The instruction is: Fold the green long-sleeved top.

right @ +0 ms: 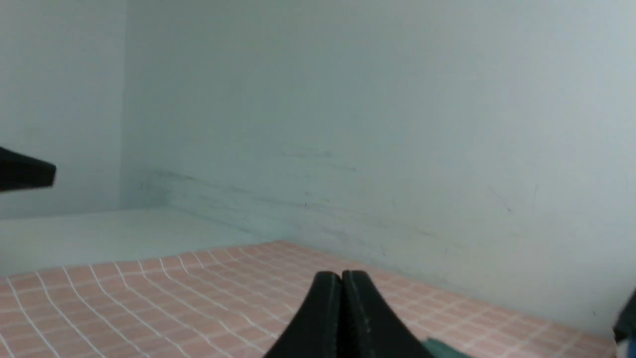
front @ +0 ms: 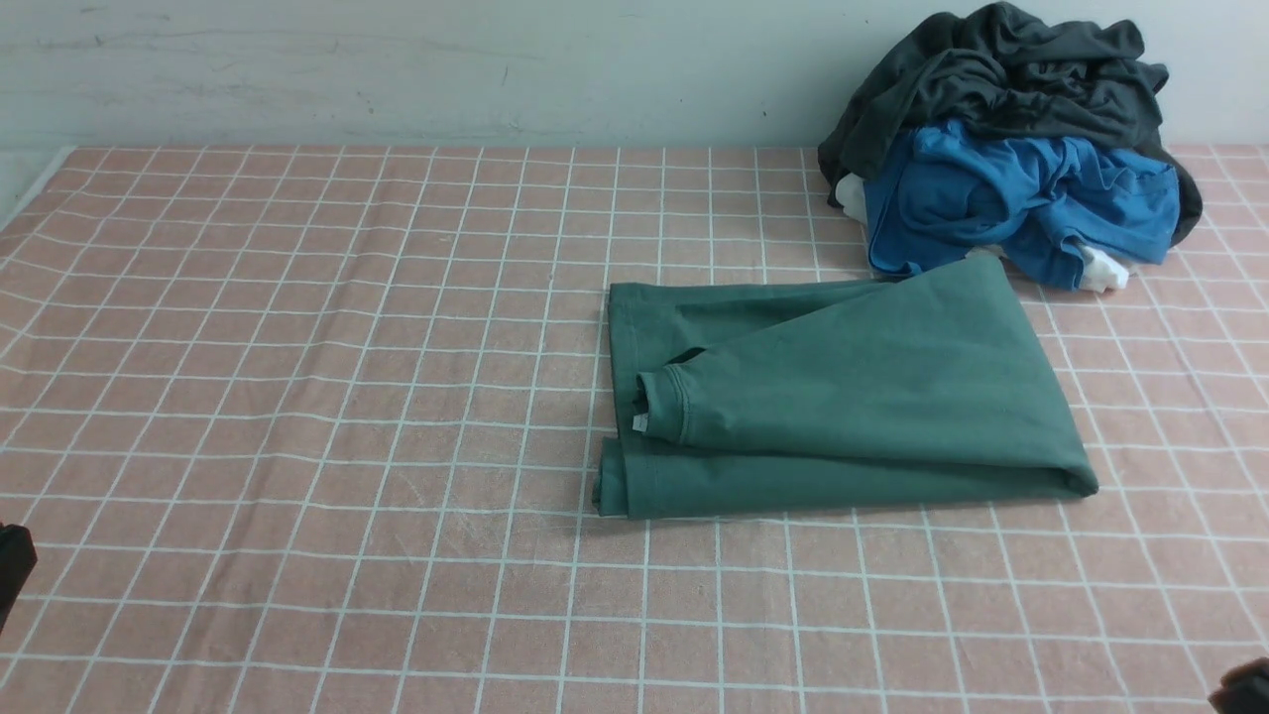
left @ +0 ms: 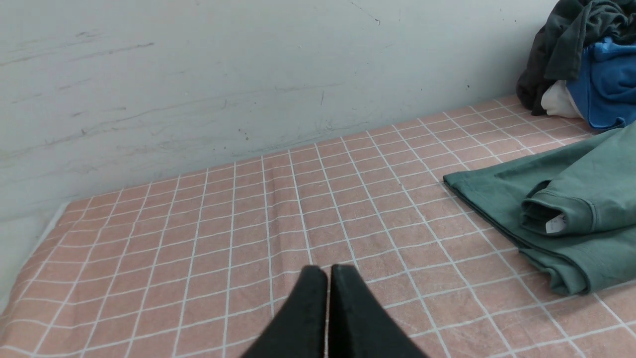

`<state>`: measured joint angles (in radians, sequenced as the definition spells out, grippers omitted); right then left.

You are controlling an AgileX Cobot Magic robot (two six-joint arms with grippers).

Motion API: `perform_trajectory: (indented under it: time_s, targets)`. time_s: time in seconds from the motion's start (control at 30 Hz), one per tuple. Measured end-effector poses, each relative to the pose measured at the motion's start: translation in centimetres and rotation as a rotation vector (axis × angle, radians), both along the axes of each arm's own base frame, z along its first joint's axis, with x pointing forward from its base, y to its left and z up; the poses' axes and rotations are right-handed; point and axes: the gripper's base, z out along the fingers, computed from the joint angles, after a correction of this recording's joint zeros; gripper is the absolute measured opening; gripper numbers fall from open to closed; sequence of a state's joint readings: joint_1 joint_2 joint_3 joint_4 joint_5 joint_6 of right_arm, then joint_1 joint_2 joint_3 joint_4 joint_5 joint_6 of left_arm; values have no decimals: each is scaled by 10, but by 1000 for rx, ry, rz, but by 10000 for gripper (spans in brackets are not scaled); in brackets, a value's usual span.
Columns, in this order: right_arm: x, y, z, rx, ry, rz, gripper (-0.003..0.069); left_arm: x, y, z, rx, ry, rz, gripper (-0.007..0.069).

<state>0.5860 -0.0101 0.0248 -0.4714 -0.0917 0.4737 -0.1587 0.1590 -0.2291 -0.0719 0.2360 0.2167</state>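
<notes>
The green long-sleeved top (front: 843, 397) lies folded into a flat stack right of the table's middle, with its crew neck and white label (front: 639, 422) facing left. It also shows in the left wrist view (left: 571, 199), and a sliver of it shows in the right wrist view (right: 447, 348). My left gripper (left: 328, 271) is shut and empty, above the cloth well left of the top. My right gripper (right: 342, 276) is shut and empty, away from the top. In the front view only dark corners of the arms show at the bottom left (front: 12, 570) and bottom right (front: 1244, 686).
A pile of a dark charcoal garment (front: 1001, 79), a bright blue garment (front: 1021, 203) and some white cloth (front: 1102, 270) sits at the back right, touching the top's far corner. A pink checked cloth (front: 297, 397) covers the table; a pale wall (front: 397, 69) stands behind.
</notes>
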Motion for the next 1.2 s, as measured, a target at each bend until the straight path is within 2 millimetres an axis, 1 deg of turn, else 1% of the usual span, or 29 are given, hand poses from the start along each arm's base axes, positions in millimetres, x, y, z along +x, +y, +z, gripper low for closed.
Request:
perform_trajectory:
  time_s: [0.17,0.33,0.47,0.57,0.63,0.7,0.9,1.0,1.2]
  targets:
    - [8,-8,-21,-119,196,-122,-13,0,0,0,0,0,1,-3]
    - [12,-16,-36,-218,331,-223,-13,0,0,0,0,0,1,-3]
    - [13,-20,-36,-189,355,-294,-13,0,0,0,0,0,1,-3]
    - [13,-24,-37,-33,452,-386,-13,0,0,0,0,0,1,-3]
    - [14,-26,-38,41,487,-428,-13,0,0,0,0,0,1,-3]
    - [14,-28,-38,52,487,-477,-13,0,0,0,0,0,1,-3]
    - [15,-35,-38,-94,421,-628,-13,0,0,0,0,1,1,-3]
    - [15,-37,-38,-109,415,-656,-13,0,0,0,0,1,1,-3]
    - [15,-37,-38,-107,416,-658,-13,0,0,0,0,1,1,-3]
